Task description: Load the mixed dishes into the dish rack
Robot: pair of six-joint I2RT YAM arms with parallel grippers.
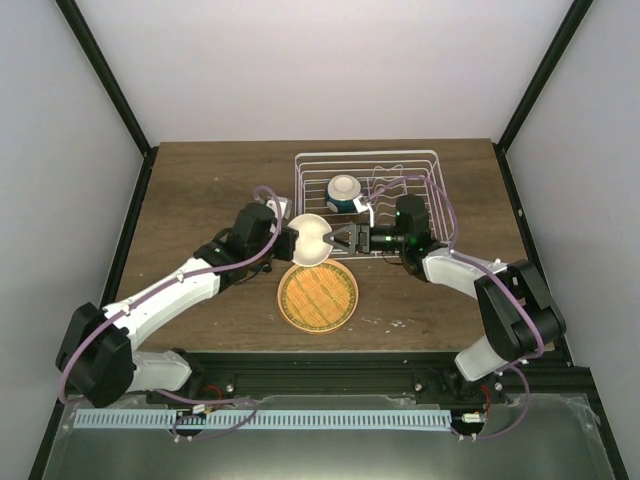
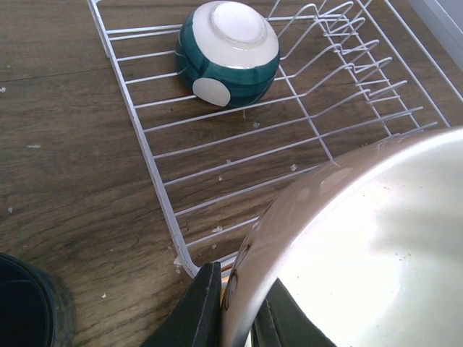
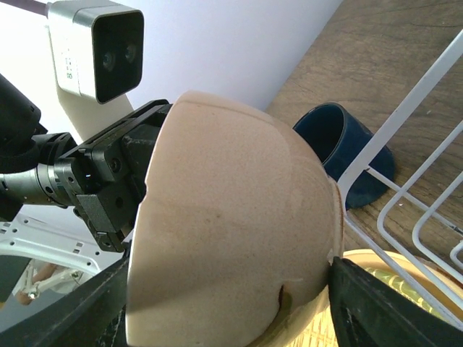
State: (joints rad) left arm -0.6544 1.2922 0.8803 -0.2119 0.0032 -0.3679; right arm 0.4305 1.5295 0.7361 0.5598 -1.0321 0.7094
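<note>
Pinches the bowl [image 1: 309,241] rim with left gripper [image 1: 292,240], reaching toward 2 o'clock; straddles it with right gripper [image 1: 338,240], pointing 9 o'clock.

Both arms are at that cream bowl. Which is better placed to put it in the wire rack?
Probably the right. The right claw straddles the small cream-white bowl right beside the white wire dish rack; the left claw, pinching the bowl's rim, sits on the side away from the rack.

my held bowl [image 1: 310,240]: cream
plate [image 1: 317,297]: orange, woven pattern
cup [image 3: 343,144]: dark blue
rack [image 1: 430,165]: white
racked bowl [image 2: 228,54]: teal, white base
</note>
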